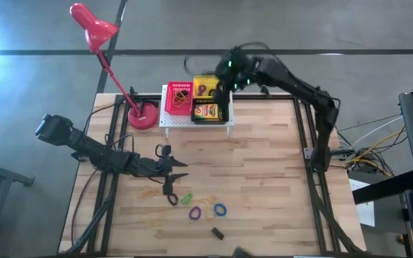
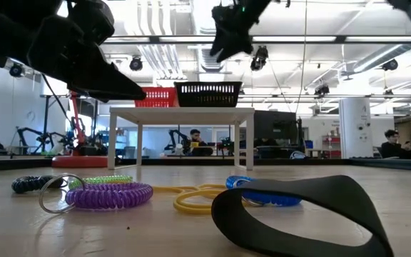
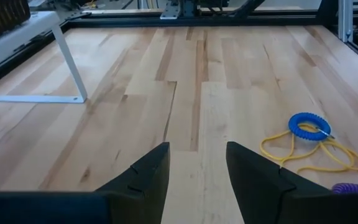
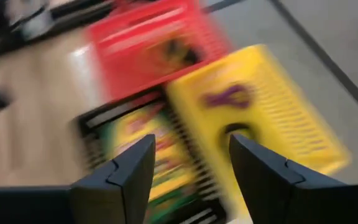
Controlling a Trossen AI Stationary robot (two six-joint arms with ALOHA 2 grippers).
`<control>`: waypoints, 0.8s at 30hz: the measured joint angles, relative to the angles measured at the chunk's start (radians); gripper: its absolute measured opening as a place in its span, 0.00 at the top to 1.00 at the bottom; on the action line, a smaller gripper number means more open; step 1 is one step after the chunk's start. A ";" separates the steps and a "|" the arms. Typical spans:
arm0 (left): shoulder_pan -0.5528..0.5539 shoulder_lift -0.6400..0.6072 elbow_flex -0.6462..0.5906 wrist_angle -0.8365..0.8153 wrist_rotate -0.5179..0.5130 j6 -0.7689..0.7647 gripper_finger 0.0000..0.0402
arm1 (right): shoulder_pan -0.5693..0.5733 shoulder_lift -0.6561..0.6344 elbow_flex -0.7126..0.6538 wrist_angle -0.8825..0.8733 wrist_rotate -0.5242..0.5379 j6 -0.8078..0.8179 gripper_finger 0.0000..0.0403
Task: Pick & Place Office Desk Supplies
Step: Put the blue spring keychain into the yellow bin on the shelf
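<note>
Right gripper [image 1: 224, 77] over the baskets at upper centre of the high view; left gripper [image 1: 180, 169] low over the desk [image 1: 264, 179] at centre left.

The right fingers [image 4: 120, 177] stand apart with nothing between them, above a yellow basket [image 4: 291, 118], a red basket [image 4: 154, 43] and a black basket [image 4: 98, 124] holding a crayon box [image 4: 135, 140]; that wrist view is smeared, so the purple and dark shapes in the yellow basket are hard to make out. The left fingers [image 3: 148, 177] are parted and empty. Loose on the desk lie a blue loop [image 3: 309, 126], yellow rubber bands [image 3: 328, 149], a purple loop [image 1: 195, 213], a green loop [image 1: 186, 198] and a small black band [image 1: 217, 232]. In the low view the black band [image 2: 298, 214] fills the lower right foreground.
</note>
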 joint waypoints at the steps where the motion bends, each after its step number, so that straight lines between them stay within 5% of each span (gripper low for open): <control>1: 0.000 0.000 0.000 0.000 0.000 -0.006 0.59 | 0.037 -0.020 -0.030 -0.002 0.016 -0.011 0.51; 9: 0.000 0.000 0.000 0.000 0.000 -0.013 0.59 | 0.393 -0.160 -0.416 0.109 0.180 0.013 0.52; 18: 0.000 0.000 0.000 0.004 -0.009 -0.007 0.59 | 0.788 -0.168 -0.954 0.752 0.167 0.184 0.52; 24: 0.003 0.000 0.000 0.026 -0.043 0.004 0.59 | 0.952 -0.071 -1.125 1.059 0.203 0.273 0.53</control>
